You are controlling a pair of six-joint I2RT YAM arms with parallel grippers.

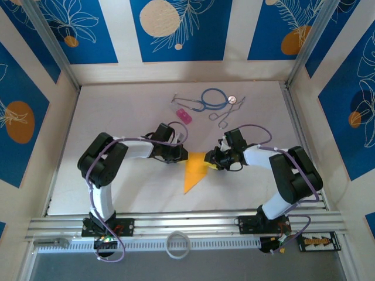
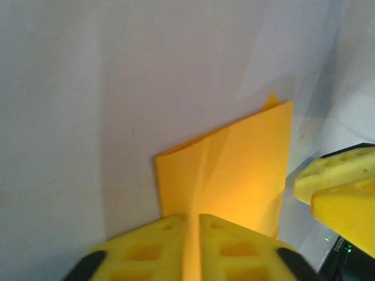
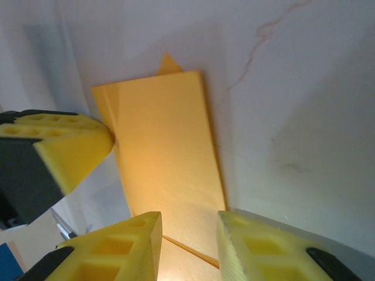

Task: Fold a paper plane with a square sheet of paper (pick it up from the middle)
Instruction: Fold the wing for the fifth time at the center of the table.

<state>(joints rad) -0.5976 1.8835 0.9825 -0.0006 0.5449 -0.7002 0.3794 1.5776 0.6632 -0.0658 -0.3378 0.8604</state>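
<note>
Creasing work, by the look of the layout: orange sheet (image 1: 195, 171) flat on the white table (image 1: 117, 111) at mid-frame in the top view, already folded to a tapering wedge, wide end up between the two grippers, point aimed at the lower edge. Left gripper (image 2: 192, 218) down at the wedge's upper left edge, fingers (image 2: 152, 249) drawn almost together with just a thin orange slit between; paper nipped in that slit or merely lying beneath, cannot tell. Right gripper (image 3: 190, 218) parted at the wedge's upper right, fingers (image 3: 126, 243) standing either side of a strip of the sheet, clamped on nothing visible. To do this step well: keep one gripper pinning the layers while pressing along the fold with the other, push straight down rather than dragging sideways, and match the long edges before flattening, given thin paper's likely tendency to skid and spring back on a smooth top. Ease off slowly to avoid lifting a flap. Mind the closeness of the two sets of yellow fingers, near enough to show in each other's wrist views. Left arm (image 1: 105, 161) elbowed out toward the left of the frame, forearm reaching right to centre; right arm (image 1: 296, 175) mirrored from the lower right, forearm reaching left, both wrists tipped down at the sheet. Pink block (image 1: 184, 115) higher in the frame, well apart.
</note>
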